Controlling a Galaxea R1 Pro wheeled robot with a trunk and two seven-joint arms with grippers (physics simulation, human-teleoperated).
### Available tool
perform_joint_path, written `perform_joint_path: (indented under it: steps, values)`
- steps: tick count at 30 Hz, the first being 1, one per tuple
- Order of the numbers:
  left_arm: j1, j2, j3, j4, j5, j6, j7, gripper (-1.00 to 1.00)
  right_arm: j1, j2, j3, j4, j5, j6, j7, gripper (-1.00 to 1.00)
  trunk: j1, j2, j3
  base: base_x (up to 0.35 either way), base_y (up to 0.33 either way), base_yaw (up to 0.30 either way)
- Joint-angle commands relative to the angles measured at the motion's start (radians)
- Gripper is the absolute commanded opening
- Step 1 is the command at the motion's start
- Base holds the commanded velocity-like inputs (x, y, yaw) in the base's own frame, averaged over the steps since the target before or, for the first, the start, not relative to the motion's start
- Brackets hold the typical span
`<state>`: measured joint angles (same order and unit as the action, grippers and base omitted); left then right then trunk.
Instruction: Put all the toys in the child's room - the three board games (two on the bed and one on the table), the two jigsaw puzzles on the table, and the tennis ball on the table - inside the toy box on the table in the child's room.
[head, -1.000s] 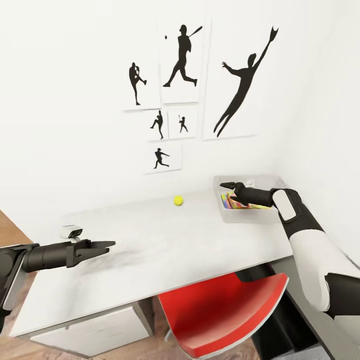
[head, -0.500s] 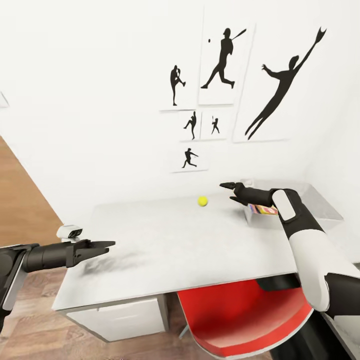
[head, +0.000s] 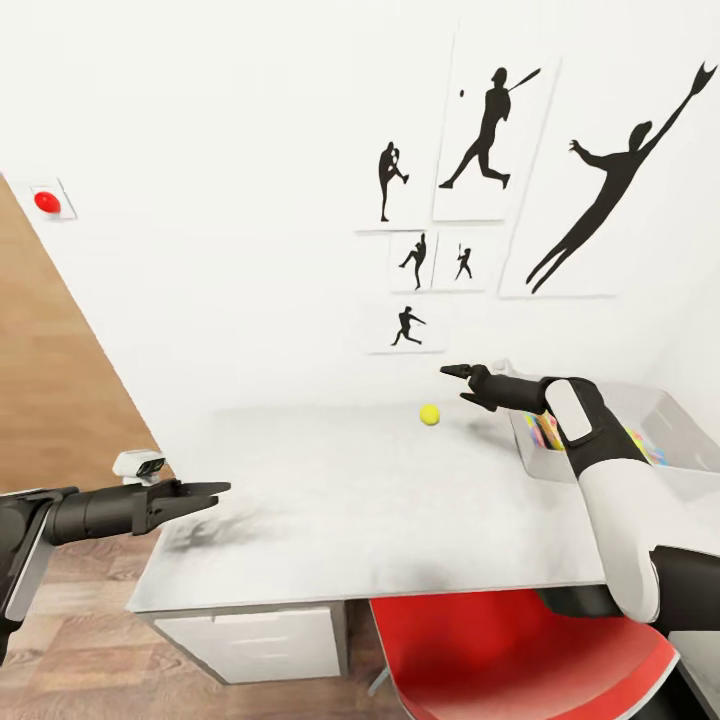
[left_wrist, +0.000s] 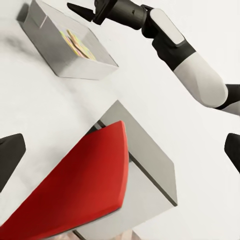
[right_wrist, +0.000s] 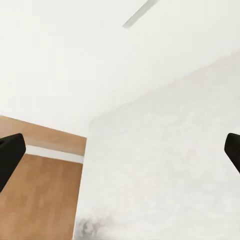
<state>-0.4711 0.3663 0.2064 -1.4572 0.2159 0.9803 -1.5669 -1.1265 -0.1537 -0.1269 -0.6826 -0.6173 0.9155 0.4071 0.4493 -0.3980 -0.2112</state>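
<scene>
**A:** Your right gripper (head: 462, 378) is empty, its fingers spread wide in the right wrist view, and it hangs above the table (head: 330, 510) just beside the tennis ball (head: 429, 414). Your left gripper (head: 205, 494) is open too, holding nothing, over the near left part of the tabletop.

**B:** So which step am I on?

**A:** By my reading, the ball. It lies loose on the far side of the table, between your right gripper and the wall. The toy box (head: 690, 450) stands at the table's right end, behind your right forearm, with colourful flat boxes already inside.

**B:** What does the next move ask of me?

**A:** Drop the right gripper over the ball with a finger on either side, close gently since it may roll, then carry it right to the box.

**B:** And how does the box lie?

**A:** Its long axis seems to run away from you towards the wall. The ball is round, so any approach angle will do.
</scene>
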Motion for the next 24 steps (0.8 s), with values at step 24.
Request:
perform_joint_path:
  steps: [24]
  values:
    - [-0.001,0.0,-0.001,0.0,-0.005,0.011,-0.004,1.0,-0.001,-0.001,-0.005,0.002,0.006,0.003,0.006,1.0,0.001,-0.002,0.02,0.0,0.0,0.039]
